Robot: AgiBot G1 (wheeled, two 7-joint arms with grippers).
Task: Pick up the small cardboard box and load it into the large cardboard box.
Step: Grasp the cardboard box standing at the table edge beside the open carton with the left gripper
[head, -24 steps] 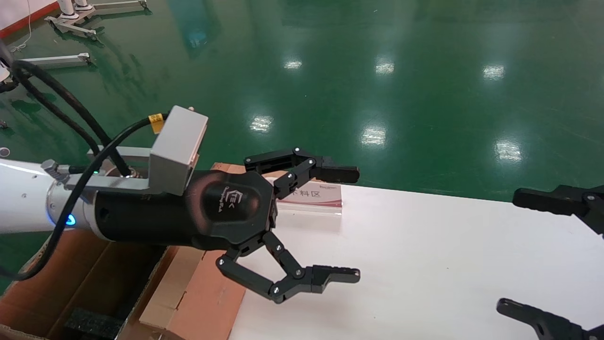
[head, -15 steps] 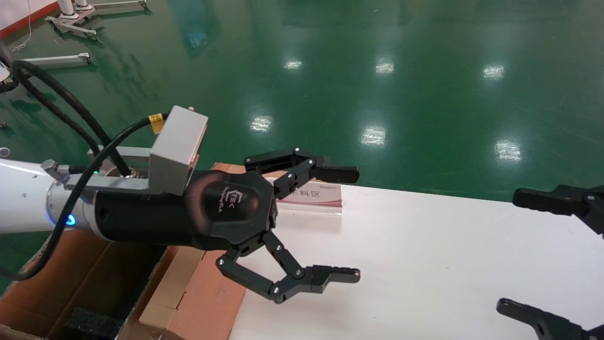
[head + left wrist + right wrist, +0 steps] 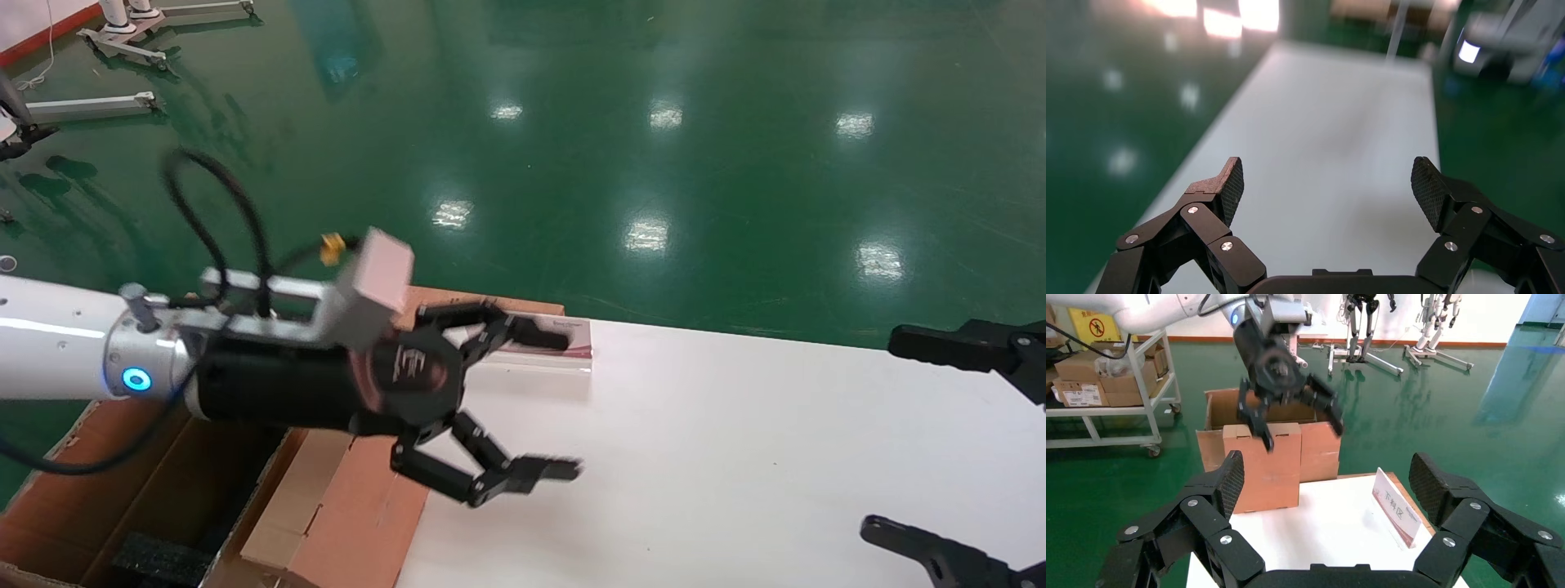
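Left claw (image 3: 535,400) — spread wide, empty — just beside and above the large cardboard box (image 3: 163,490); right claw (image 3: 932,441) likewise released.

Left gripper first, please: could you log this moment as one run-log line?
left gripper: open, empty, above table's left end | right gripper: open, idle at right edge | large cardboard box: open, left of white table | small cardboard box: visible

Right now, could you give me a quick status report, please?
Left gripper open, empty, over table edge. Right gripper open, parked. Small box in view. Large cardboard box open, beside table.

White arm (image 3: 49,351); black gripper (image 3: 523,400)
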